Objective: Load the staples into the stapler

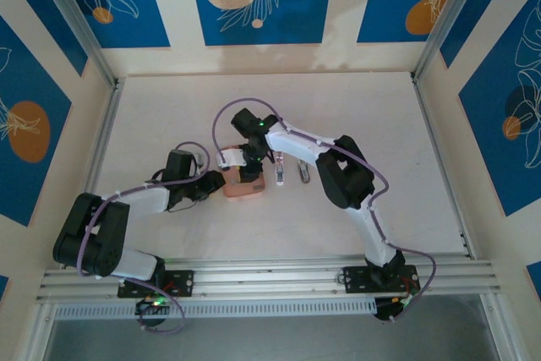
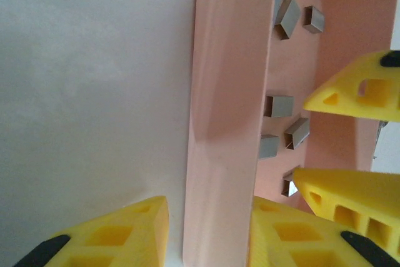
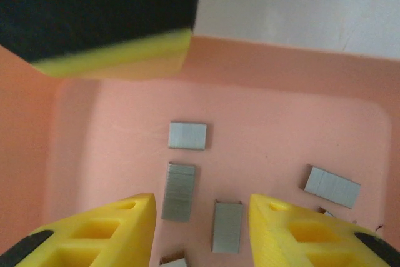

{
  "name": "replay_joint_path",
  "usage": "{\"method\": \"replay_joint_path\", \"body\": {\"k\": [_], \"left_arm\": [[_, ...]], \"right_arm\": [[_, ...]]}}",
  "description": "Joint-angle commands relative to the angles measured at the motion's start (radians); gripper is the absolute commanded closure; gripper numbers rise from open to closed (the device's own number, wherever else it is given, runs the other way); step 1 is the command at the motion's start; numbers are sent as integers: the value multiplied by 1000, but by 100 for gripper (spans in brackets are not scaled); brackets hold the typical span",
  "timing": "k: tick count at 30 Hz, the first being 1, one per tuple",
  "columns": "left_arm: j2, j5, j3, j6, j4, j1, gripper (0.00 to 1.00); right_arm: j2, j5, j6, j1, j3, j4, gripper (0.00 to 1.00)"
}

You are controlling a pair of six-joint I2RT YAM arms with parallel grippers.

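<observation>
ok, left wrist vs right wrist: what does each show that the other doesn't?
Left wrist: the left gripper straddling the tray's side wall edge-on, one finger outside it and one inside, with a visible gap on the outer side.
Right wrist: a top-down look at the tray floor, with the right gripper open over staples lying flat.
Shared: the pink tray, loose staples inside it, some white table beyond the wall, and in each view the other gripper's yellow fingers.

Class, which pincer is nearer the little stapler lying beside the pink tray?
Right. The right pincer is over the tray, just left of the stapler; the left pincer straddles the tray's far wall.
</observation>
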Motion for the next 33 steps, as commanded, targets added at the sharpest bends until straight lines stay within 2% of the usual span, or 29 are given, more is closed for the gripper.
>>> {"method": "replay_joint_path", "body": {"k": [1, 28, 33], "left_arm": [[-2, -9, -3, 21, -26, 16, 66], [-26, -30, 20, 63, -98, 17, 66], [-29, -36, 34, 70, -116, 17, 66]], "right_arm": [[29, 43, -43, -2, 54, -46, 56], [177, 103, -60, -24, 202, -194, 65], [211, 109, -51, -28, 231, -223, 70]]}}
